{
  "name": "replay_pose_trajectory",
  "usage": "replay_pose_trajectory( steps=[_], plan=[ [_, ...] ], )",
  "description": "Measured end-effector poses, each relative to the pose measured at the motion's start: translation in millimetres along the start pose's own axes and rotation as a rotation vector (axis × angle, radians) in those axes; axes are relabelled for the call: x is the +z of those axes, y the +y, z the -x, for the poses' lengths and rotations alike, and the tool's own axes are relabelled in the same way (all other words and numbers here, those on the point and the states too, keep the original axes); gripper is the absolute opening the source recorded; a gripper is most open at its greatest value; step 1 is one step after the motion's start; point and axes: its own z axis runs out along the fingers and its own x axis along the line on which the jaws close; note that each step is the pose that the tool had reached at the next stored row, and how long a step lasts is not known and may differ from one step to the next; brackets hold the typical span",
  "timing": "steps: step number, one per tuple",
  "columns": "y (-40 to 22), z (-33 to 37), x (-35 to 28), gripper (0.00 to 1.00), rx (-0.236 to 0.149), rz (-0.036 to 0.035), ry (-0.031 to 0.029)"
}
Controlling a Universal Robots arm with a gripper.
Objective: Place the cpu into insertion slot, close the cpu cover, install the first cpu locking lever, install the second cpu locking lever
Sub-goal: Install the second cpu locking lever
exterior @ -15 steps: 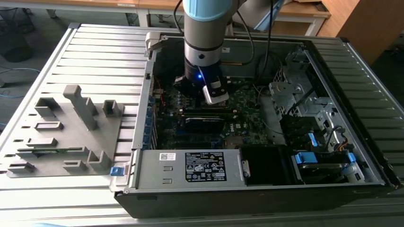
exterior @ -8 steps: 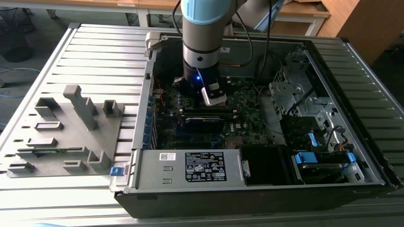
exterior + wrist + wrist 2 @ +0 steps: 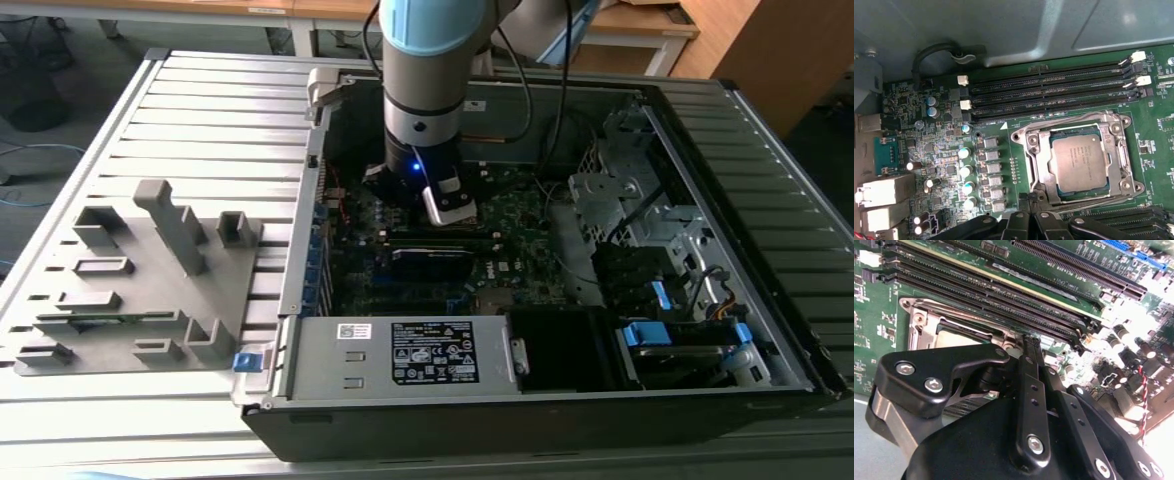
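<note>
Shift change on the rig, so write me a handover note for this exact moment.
Gripper: low over the green board, at the socket's edge; shut and empty.
Flat square silvery-grey cpu: already seated in the small square insertion slot.
Thin silvery metal cpu cover: appears down around the chip, which shows through its window.
Done: cpu placed, cover seemingly closed.
Left: both locking levers; whether either is latched cannot be told.
Long black memory slots lie beside the socket.
</note>
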Motion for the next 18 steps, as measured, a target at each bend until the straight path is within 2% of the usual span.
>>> replay_pose_trajectory(
  steps=[3,6,15,18],
  plan=[
    [0.0,0.0,-0.2,0.11,0.0,0.0001,-0.0001],
    [0.5,0.0,-3.5,0.11,0.0,0.0002,-0.0004],
    [3.6,0.0,-29.8,0.11,0.0,-0.0022,-0.0002],
    [4.1,0.0,-34.7,0.11,0.0,-0.0031,-0.0003]
  ],
)
